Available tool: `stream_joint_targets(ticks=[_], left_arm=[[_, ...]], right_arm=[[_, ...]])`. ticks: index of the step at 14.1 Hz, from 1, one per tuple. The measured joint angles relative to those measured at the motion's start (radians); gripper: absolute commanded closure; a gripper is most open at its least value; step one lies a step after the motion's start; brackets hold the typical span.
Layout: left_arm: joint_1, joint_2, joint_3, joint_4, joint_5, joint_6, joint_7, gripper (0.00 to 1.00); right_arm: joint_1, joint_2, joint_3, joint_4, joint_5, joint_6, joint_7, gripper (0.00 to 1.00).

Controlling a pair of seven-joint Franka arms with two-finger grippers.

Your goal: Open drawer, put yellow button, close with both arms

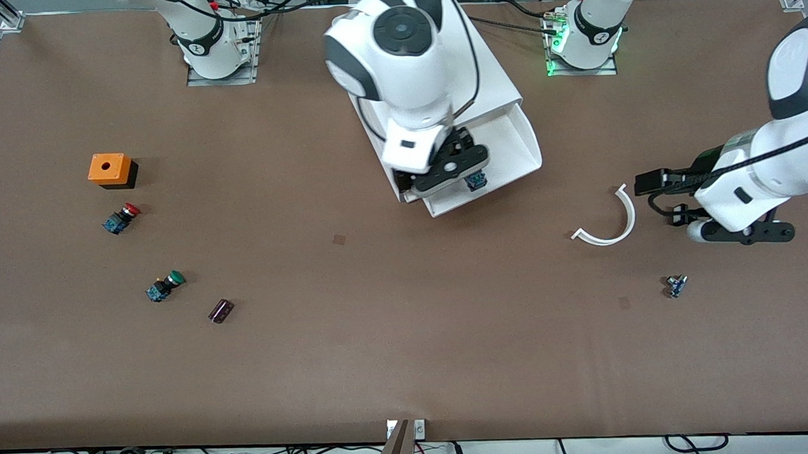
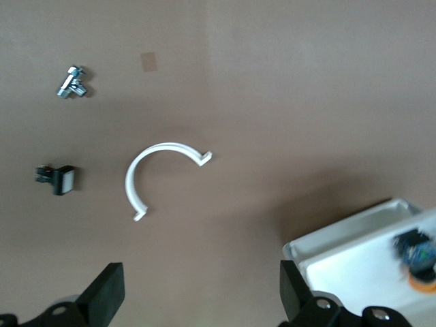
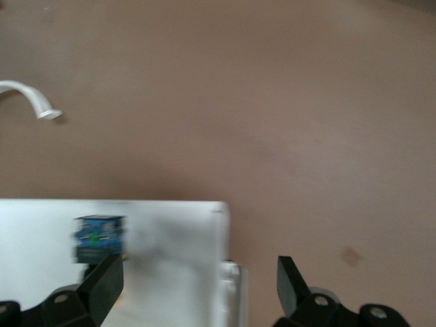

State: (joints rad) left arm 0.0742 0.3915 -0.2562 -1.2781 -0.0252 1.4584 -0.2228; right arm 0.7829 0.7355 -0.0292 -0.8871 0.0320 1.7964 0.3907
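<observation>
- While the drawer (image 1: 510, 151) stands pulled out of the white cabinet (image 1: 486, 66) in the front view, the right claw (image 1: 457, 173) hangs over it with its fingers apart, gripping nothing.
- Same view: the yellow button (image 1: 475, 181) lies in the drawer, just below that claw; only its blue-and-black body shows.
- Same view: the left claw (image 1: 745, 232) waits over bare desk (image 1: 410, 363) toward the left arm's end, beside a white curved clip (image 1: 612, 221); a small metal fitting (image 1: 676, 286) lies nearer the camera than it.
- Same view: toward the right arm's end sit an orange box (image 1: 109, 169), a red button (image 1: 121, 218), a green button (image 1: 165, 286) and a dark purple piece (image 1: 221, 311). No writing can be read on any of them.
- Left wrist view: the left claw (image 2: 197, 300) is open and empty, its fingers (image 2: 105, 296) wide apart over the desk. The clip (image 2: 146, 177), the fitting (image 2: 71, 82) and a small black-and-white part (image 2: 58, 178) lie below, and the drawer's corner (image 2: 354, 245) shows the button (image 2: 417, 255), with its orange cap at the edge.
- Right wrist view: the right claw (image 3: 197, 289) is spread open over the drawer (image 3: 177, 259), with the button (image 3: 99, 238) resting inside just beside one finger (image 3: 105, 283). An end of the clip (image 3: 30, 99) shows on the desk.
</observation>
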Motion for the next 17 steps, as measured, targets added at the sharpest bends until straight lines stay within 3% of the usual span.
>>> stream_joint_targets(ticks=[6,11,17], left_arm=[[-0.009,0.004,-0.147,-0.206,-0.001,0.273,-0.356,0.00],[-0.030,0.011,-0.224,-0.412,-0.001,0.556,-0.512,0.00],[-0.066,0.011,-0.284,-0.509,-0.001,0.614,-0.625,0.01]], right_arm=[[-0.230,-0.012,-0.038,-0.026,-0.003,-0.060,-0.022,0.00],[-0.472,-0.010,-0.039,-0.042,0.003,-0.129,-0.209,0.00],[-0.638,-0.050,-0.038,-0.041,0.005,-0.244,-0.245,0.00]])
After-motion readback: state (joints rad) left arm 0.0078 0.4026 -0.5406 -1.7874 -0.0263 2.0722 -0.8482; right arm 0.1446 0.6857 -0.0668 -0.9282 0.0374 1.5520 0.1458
